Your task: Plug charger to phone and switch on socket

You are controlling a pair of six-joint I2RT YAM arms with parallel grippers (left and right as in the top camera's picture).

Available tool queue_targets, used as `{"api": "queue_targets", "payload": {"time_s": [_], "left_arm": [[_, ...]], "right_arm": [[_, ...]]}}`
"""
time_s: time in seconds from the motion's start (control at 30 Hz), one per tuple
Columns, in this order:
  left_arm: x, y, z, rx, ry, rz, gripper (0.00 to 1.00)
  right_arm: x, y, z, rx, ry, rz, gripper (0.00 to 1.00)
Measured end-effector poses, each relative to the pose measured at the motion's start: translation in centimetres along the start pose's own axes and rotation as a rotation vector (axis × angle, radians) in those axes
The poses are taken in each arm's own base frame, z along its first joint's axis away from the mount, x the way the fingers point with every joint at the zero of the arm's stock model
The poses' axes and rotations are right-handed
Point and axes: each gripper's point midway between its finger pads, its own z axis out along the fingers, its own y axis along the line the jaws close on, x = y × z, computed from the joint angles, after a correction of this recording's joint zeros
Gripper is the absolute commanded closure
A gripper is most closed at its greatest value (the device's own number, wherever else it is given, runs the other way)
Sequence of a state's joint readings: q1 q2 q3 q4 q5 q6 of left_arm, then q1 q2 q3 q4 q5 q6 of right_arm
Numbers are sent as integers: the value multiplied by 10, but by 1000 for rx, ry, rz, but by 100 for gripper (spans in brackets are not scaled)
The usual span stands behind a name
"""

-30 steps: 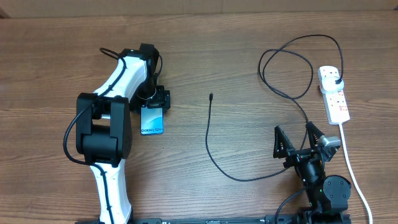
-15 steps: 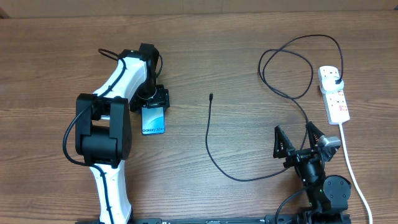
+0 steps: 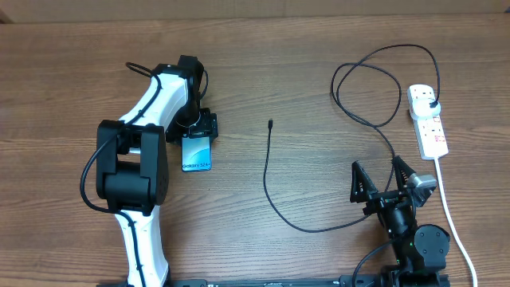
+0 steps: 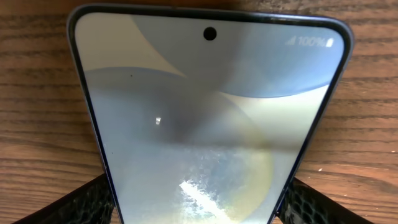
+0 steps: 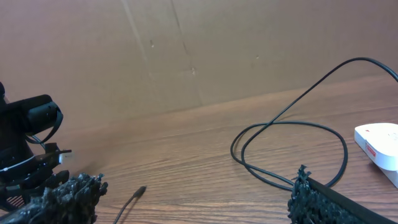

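Phone [image 3: 196, 152]: lay flat left of table [image 3: 319, 48] centre, screen lit. Left gripper [image 3: 197, 137]: clamped on phone's long sides. Right gripper [image 3: 378, 178]: stood wide open, empty, by front edge toward right corner. Charger [image 3: 267, 171]: trailed across centre; black plug sat in socket [image 3: 428, 121] at right edge

the left arm [image 3: 151, 104] reaches out from its base and bends back down, the left end effector [image 3: 198, 130] pointing downward with both fingers [image 4: 87, 202] pressed against the long edges of the phone [image 4: 205, 124]. the right arm [image 3: 418, 239] sits folded by its base, the right end effector [image 3: 382, 177] spread wide apart.
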State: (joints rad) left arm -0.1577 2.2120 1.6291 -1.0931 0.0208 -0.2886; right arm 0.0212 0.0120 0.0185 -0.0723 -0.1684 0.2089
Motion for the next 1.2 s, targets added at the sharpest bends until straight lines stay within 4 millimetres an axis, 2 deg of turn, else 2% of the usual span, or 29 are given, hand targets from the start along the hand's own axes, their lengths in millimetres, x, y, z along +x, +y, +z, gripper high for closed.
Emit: {"api": "queue_targets", "payload": {"time_s": [0.23,0.3,0.37,0.53,0.87,1.07,1.2], "left_arm": [[0,0,0,-1,0,3,16],[0,0,0,-2,-1,5,9],[-1,-1,0,-1,-6,9,5],[-3,-2,0,-3,-15,38,4],[-7,-1,-1,-14,-33,132,12],[-8,-1,-1,-14,-39,138,13],[-9,-2,-1,-13,-41,137,17]], "right_arm": [[0,0,0,0,0,0,0],[0,0,0,0,0,0,0],[0,0,0,0,0,0,0],[0,0,0,-1,0,0,0],[0,0,0,0,0,0,0],[0,0,0,-1,0,0,0],[0,0,0,0,0,0,0]]}}
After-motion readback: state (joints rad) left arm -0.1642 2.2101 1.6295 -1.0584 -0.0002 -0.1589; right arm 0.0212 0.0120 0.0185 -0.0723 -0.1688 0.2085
